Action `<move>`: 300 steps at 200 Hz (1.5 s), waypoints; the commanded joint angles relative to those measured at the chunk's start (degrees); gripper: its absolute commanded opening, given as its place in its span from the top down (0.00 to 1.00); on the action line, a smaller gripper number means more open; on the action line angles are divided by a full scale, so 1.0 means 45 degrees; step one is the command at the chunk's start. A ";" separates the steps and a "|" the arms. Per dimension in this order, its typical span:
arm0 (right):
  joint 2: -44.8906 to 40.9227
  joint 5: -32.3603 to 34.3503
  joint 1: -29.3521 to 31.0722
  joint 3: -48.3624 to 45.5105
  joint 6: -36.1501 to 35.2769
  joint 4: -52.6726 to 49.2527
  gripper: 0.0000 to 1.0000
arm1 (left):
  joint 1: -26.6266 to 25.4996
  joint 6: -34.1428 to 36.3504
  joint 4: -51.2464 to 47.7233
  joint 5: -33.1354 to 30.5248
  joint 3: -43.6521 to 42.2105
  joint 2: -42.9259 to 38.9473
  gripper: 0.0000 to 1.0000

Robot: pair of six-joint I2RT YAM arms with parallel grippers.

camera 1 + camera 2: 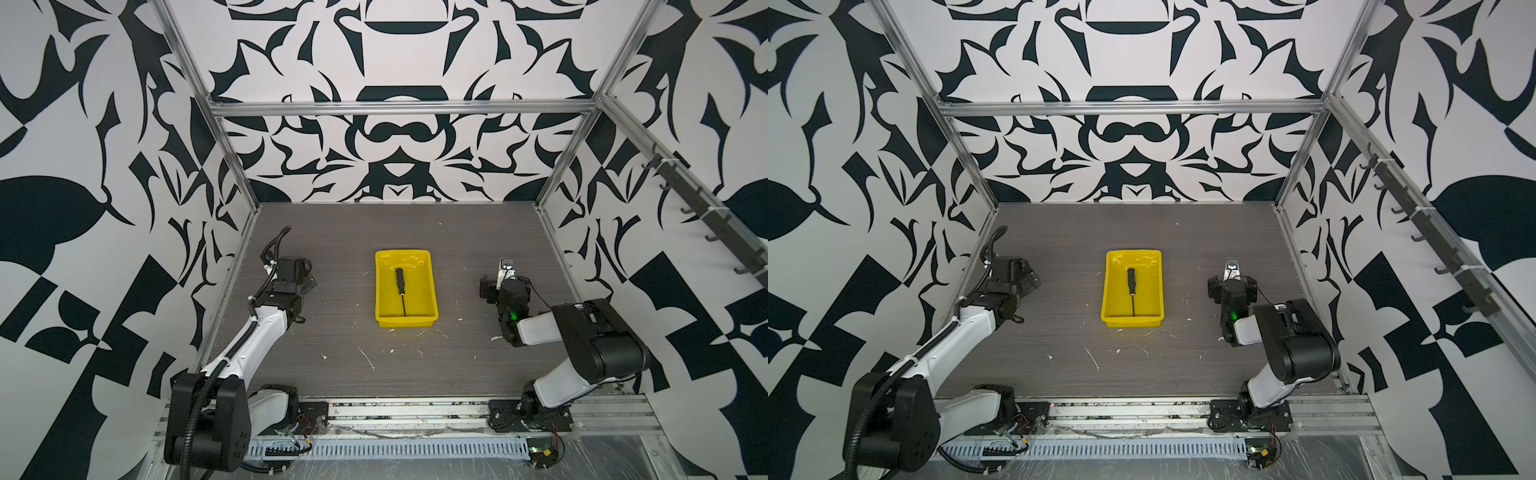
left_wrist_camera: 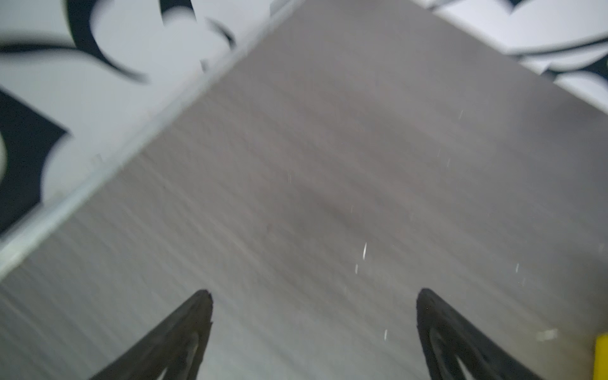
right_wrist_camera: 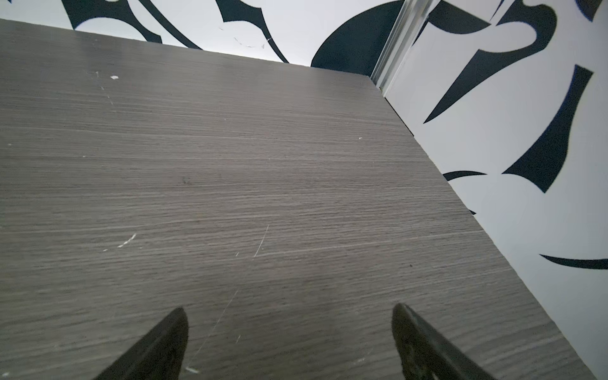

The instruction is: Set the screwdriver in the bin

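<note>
**Operator:** Report the current state.

**Technician:** The screwdriver [image 1: 401,291] lies flat inside the bin [image 1: 380,286], with its handle toward the far wall and its shaft tip close to the near wall. The left pincer [image 2: 314,292] is spread wide and empty over bare desk [image 1: 332,353]. The right pincer [image 3: 289,309] is likewise spread and empty, apart from the bin.

**Operator:** What are the failure modes?

**Technician:** The task appears complete. The main risk is an arm sweeping across the middle, striking the rim and shifting or tipping the bin. A knock could also ride the thin shaft up the flared wall.

**Operator:** What cannot be verified?

**Technician:** The left wrist view is blurred, and the bin there is cut off to one yellow corner. Neither wrist view shows the screwdriver. In both top views the tip type is too small to read, and I cannot tell whether the tip touches the wall.
</note>
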 commanded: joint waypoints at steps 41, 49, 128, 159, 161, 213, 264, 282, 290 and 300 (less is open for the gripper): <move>-0.0278 -0.0184 -0.0085 0.0381 0.0228 0.0101 0.00 | -0.0084 0.4100 0.7071 -0.3978 -0.2016 0.2910 0.01; -0.0275 -0.0185 -0.0084 0.0374 0.0231 0.0095 0.00 | -0.0081 0.4472 0.7602 -0.3249 -0.2126 0.2915 0.00; -0.0295 -0.0325 -0.0142 0.0423 0.0269 0.0023 0.00 | 0.0044 0.5097 0.9715 -0.0990 -0.3292 0.2284 0.01; -0.0296 -0.0328 -0.0139 0.0404 0.0259 0.0019 0.01 | 0.0297 0.4909 1.0617 -0.0314 -0.3845 0.2005 0.01; -0.0291 -0.0322 -0.0135 0.0404 0.0267 0.0009 0.01 | 0.0299 0.4893 1.0646 -0.0288 -0.3879 0.1974 0.01; -0.0304 -0.0299 -0.0135 0.0398 0.0262 0.0044 0.01 | 0.0319 0.4904 1.0549 -0.0016 -0.3863 0.1989 0.01; -0.0296 -0.0286 -0.0144 0.0382 0.0250 0.0057 0.00 | 0.1029 0.6493 1.4148 0.1063 -0.3813 0.4493 0.01; -0.0296 -0.0299 -0.0150 0.0368 0.0265 0.0057 0.01 | 0.1863 0.5382 1.2910 0.2751 -0.4012 0.3675 0.01; -0.0293 -0.0313 -0.0138 0.0382 0.0252 0.0068 0.01 | 0.2076 0.5383 1.4197 0.3070 -0.4447 0.4204 0.01; -0.0300 -0.0291 -0.0149 0.0382 0.0269 0.0052 0.01 | 0.2200 0.5494 1.6240 0.2921 -0.4784 0.5128 0.01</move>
